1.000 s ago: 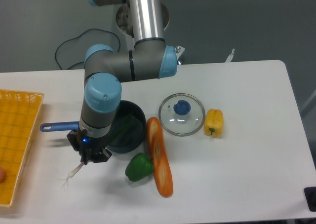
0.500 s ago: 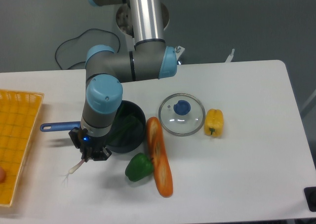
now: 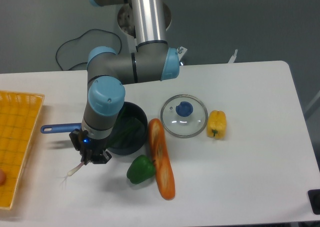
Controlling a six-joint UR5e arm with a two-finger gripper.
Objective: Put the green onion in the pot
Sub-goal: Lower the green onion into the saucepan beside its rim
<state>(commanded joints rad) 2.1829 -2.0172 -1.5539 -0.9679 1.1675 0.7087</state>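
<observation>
Claw: raised well above the table, at the front-left of the pot, closed on the stalk of the green onion; the fingers themselves are dark and mostly hidden under the wrist.
Green onion: white bulb end and wispy roots stick out below and left of the claw, hanging over the table. Green leaves run up and right from the claw and show inside the pot.
Pot: small black saucepan, upright on the table, partly covered by the arm; its blue handle points left.
Table: white, carries all items.
Other items: green bell pepper just in front of the pot; long orange vegetable beside it, touching or nearly touching the pot rim; glass lid with blue knob to the right, clear of the pot; yellow bell pepper beside the lid; yellow basket at the left edge.
Progress: judged partial. The onion is gripped and its leaf end lies in the pot.
Remaining: bulb end is outside the rim; the stalk must be brought over the pot and released.
</observation>
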